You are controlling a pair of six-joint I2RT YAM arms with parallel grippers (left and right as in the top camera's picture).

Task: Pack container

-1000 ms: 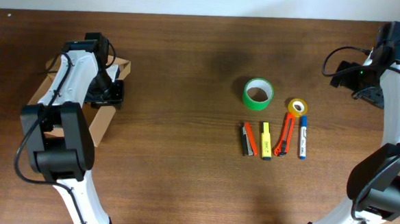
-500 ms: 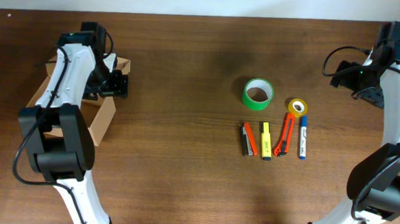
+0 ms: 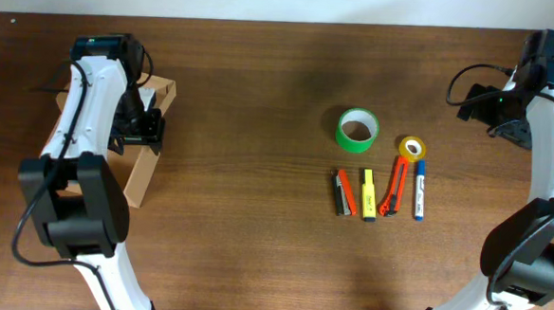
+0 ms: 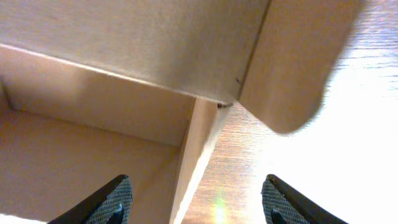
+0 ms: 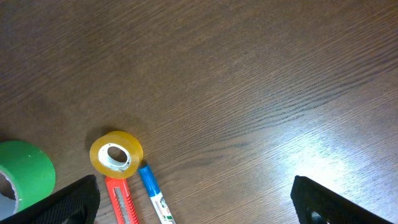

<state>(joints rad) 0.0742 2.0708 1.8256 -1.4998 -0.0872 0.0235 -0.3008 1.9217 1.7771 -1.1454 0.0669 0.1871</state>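
The container [image 3: 144, 173], a plain tan cardboard box, sits at the table's left edge with its lid flap [image 4: 298, 62] raised. My left gripper [image 3: 138, 127] hovers over the middle of the box's right side wall. In the left wrist view its jaws [image 4: 196, 190] stand open astride the box's side wall [image 4: 194, 155], touching nothing. One finger is over the box's inside, the other over the table. My right gripper [image 5: 196, 196] is open and empty, high over the far right of the table.
A green tape roll [image 3: 357, 130], a yellow tape roll [image 3: 411, 148], a red cutter [image 3: 394, 187], a blue marker [image 3: 419, 191], a yellow highlighter [image 3: 369, 195] and an orange and black stapler [image 3: 342, 193] lie right of centre.
My left gripper's jaws have opened wider and it has shifted a little left over the box. The right arm has not moved.
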